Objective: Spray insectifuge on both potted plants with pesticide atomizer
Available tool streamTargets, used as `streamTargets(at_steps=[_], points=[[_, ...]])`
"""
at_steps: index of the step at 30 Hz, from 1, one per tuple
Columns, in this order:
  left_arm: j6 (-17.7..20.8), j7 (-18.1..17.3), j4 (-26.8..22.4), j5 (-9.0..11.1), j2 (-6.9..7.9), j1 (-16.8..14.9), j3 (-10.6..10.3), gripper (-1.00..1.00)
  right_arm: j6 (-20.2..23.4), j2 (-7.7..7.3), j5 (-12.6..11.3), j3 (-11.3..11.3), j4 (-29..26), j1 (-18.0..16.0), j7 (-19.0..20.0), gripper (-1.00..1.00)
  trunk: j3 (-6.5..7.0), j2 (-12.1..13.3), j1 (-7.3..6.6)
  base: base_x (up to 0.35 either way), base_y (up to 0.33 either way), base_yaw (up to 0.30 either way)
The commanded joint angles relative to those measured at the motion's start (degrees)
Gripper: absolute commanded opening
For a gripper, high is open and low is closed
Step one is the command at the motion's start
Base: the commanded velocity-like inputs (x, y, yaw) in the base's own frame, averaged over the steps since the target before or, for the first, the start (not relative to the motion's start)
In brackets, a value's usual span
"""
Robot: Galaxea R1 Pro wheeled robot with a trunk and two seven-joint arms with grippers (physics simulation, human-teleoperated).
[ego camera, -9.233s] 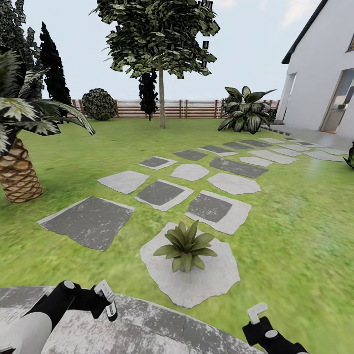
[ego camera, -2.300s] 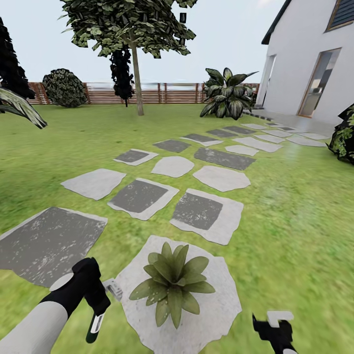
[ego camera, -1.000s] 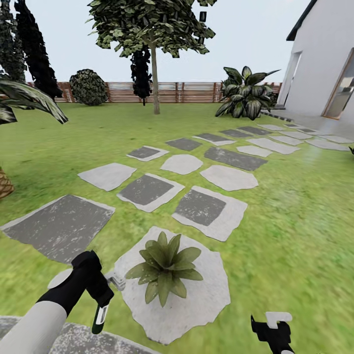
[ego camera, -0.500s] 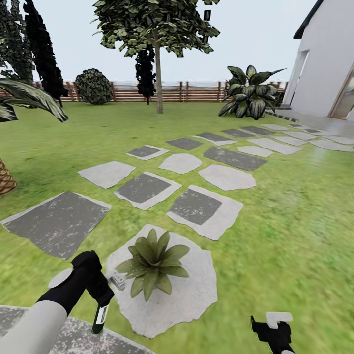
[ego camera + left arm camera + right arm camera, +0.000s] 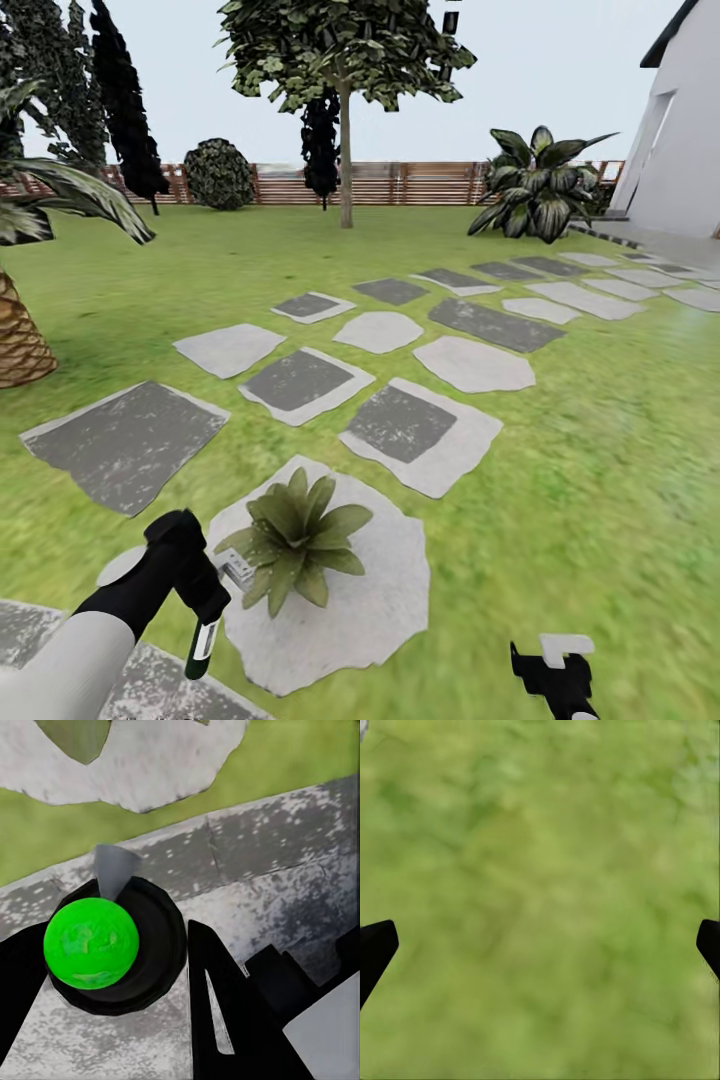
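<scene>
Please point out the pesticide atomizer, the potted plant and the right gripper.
pesticide atomizer (image 5: pixel 203 640): head view, on its labelled body.
potted plant (image 5: pixel 295 537): head view, on the rosette's middle.
right gripper (image 5: pixel 556 660): head view, at its fingertips.

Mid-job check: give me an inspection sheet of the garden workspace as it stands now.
Surface: lawn with stepping stones; grey patio at the robot's base.
Job's things: pesticide atomizer hanging bottle-down in the left gripper, spray head beside the potted plant, which sits on a pale stone slab.
Clutter: nothing seen.
Grippers: left shut on the atomizer; right gripper open over grass, holding nothing.
Cables: nothing seen.
Surroundings: slat fence, tree, palm, broad-leaf bush, white house.
</scene>
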Motion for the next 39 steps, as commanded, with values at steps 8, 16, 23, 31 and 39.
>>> streamTargets(at_steps=[8,16,23,31,39], points=[[0.5,-0.5,-0.1,-2.4,-0.11,0.0,-0.1,-1.0,-0.2,0.0,0.6,-0.4,0.1,0.0,-0.2,1.0,-0.26,0.0,0.0,-0.168,-0.22,0.259],[1.6,-0.5,0.1,-3.0,1.38,-0.2,0.0,-1.0,-0.2,0.0,0.6,-0.4,0.1,0.0,-0.2,1.0,-0.32,0.0,0.0,-0.049,-0.06,0.104],[1.8,-0.6,0.1,-4.1,1.17,-0.1,-0.2,-1.0,-0.2,0.0,0.6,-0.4,0.1,0.0,-0.2,1.0,-0.32,0.0,0.0,-0.001,-0.001,0.18],[1.7,-0.6,0.2,-4.1,1.03,0.1,-0.1,-1.0,-0.2,0.0,0.6,-0.4,0.1,0.0,-0.2,1.0,-0.32,0.0,0.0,0.078,-0.098,0.274],[1.8,-0.6,0.1,-4.1,0.95,0.1,0.0,-1.0,-0.2,-0.06,0.7,-0.4,0.1,0.0,-0.1,1.0,-0.32,0.0,0.0,0.026,-0.263,0.086]])
